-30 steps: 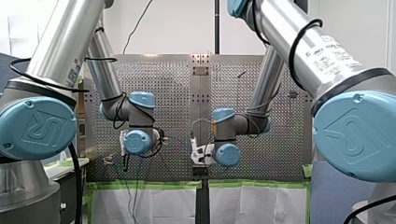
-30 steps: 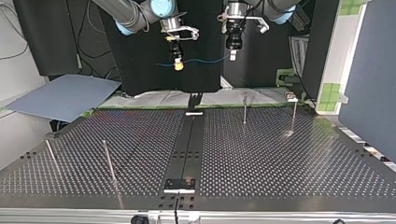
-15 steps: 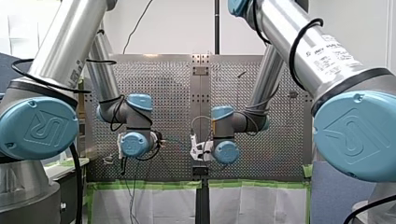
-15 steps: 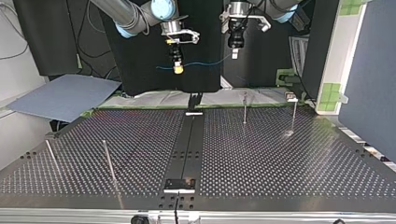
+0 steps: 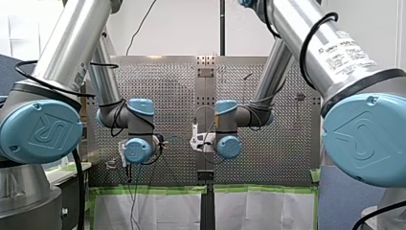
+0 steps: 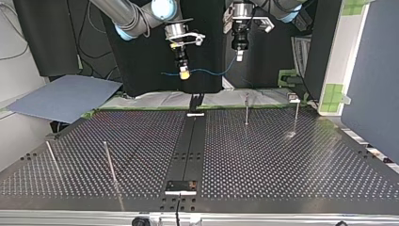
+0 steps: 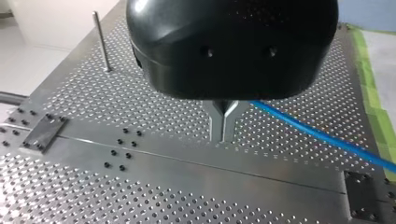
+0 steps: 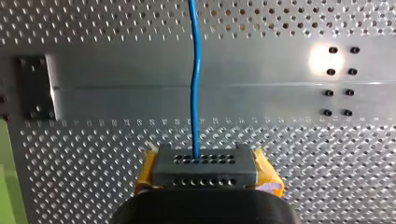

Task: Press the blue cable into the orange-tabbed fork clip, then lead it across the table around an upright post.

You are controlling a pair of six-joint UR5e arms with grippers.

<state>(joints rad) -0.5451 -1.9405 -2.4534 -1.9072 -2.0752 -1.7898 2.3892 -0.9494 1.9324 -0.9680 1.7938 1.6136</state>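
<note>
Right hand (image 6: 184, 71) has moved forward, left hand about where it was. Each is clamped on blue cable (image 6: 209, 72): strung between right hand and left hand (image 6: 239, 55), well above surface (image 6: 282, 160), probably kept clear for routing. Fork clip not made out.

A robotics lab: blue-jointed industrial arms (image 5: 72, 52) over a perforated metal table (image 6: 282, 155).

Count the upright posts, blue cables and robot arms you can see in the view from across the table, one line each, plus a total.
upright posts: 4
blue cable: 1
robot arms: 2
Total: 7
</note>
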